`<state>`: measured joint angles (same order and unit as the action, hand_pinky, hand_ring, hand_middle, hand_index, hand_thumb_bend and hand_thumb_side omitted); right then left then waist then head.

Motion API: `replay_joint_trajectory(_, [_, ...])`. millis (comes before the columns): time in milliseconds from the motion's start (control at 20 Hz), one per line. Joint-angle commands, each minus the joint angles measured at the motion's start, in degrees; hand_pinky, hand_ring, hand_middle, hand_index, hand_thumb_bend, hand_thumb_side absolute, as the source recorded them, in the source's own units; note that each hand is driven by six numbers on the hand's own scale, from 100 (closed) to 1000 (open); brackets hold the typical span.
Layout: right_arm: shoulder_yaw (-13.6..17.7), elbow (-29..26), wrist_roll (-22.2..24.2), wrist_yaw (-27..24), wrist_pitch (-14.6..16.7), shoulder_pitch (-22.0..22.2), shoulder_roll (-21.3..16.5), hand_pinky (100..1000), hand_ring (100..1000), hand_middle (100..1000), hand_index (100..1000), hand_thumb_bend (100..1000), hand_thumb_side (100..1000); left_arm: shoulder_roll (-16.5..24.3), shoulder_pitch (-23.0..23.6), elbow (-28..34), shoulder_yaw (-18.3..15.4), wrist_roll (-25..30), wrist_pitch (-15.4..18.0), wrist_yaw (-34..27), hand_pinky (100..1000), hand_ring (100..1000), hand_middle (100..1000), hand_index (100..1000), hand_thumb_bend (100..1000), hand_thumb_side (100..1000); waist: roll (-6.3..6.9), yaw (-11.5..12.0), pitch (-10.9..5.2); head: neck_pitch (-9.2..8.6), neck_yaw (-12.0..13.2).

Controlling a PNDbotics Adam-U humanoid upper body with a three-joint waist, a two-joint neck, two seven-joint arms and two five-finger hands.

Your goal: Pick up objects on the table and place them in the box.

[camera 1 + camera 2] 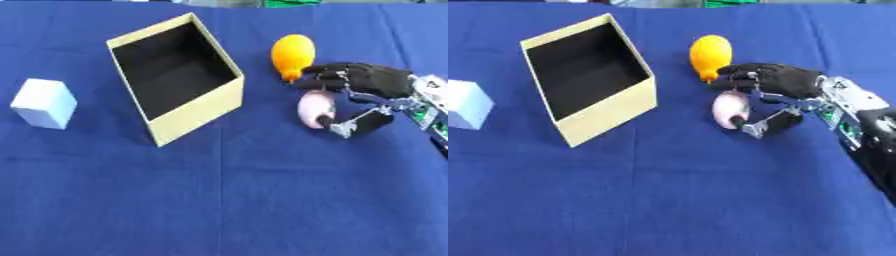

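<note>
Fingers of the right hand (785,82) stretch out straight behind the pink object (730,110).

A table with a blue cloth (262,200) holds an open tan box (175,77), a white block (44,103) far to its left, an orange thing (291,55) and a pink thing (313,108) to its right

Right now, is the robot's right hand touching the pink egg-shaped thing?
Touching. In the right eye view the right hand has its fingers stretched out straight behind the pink egg-shaped thing and its thumb against the near side.
</note>
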<state>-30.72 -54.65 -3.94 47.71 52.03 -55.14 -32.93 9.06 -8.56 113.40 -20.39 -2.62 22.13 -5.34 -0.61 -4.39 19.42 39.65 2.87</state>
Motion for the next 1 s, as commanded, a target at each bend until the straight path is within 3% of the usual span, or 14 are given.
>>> replay_joint_trajectory(50, [0.84,-0.62,-0.73,-0.89,-0.06,-1.09,-1.16,904,986,787,949,100,515,0.73,-0.53,1.19,-0.5,0.16,0.03,-0.28,739,651,708,807,404,1000,-0.02,-0.01,-0.97,-0.91,0.05])
replay_joint_trajectory(400, [0.83,-0.62,-2.51,-0.96,-0.17,-1.09,-1.24,899,964,733,864,100,378,0.75,-0.49,1.19,-0.53,0.17,0.01,-0.41,739,651,709,804,399,1000,0.0,-0.05,-1.01,-0.85,0.02])
replay_joint_trajectory(800, [0.96,-0.34,-4.17,-1.68,-0.77,-1.02,-1.11,891,938,667,764,100,283,0.75,-0.49,1.19,-0.54,0.18,-0.07,-0.6,738,651,709,802,401,1000,0.0,-0.13,-1.11,-0.88,-0.05])
replay_joint_trajectory(1000, [0.95,-0.42,-5.08,-2.08,-1.3,-0.95,-1.02,892,931,658,750,100,180,0.76,-0.43,1.19,-0.55,0.2,-0.07,-0.66,739,652,709,802,399,1000,0.05,-0.09,-1.18,-0.95,-0.09])
